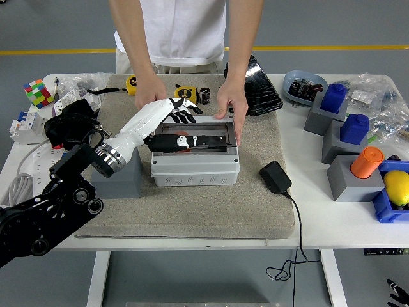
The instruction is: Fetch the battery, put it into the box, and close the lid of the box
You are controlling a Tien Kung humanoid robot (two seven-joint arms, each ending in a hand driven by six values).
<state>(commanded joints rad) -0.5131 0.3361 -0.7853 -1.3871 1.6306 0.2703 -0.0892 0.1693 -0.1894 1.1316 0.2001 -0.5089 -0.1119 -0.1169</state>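
The white table carried a beige mat, a Rubik's cube, grey blocks and a black adapter.

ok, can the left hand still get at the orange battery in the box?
Probably not. The smoky lid lies nearly flat over the grey box, covering the orange battery beneath. The left hand's thumb lies across the lid's middle, and a person's hand holds the box.
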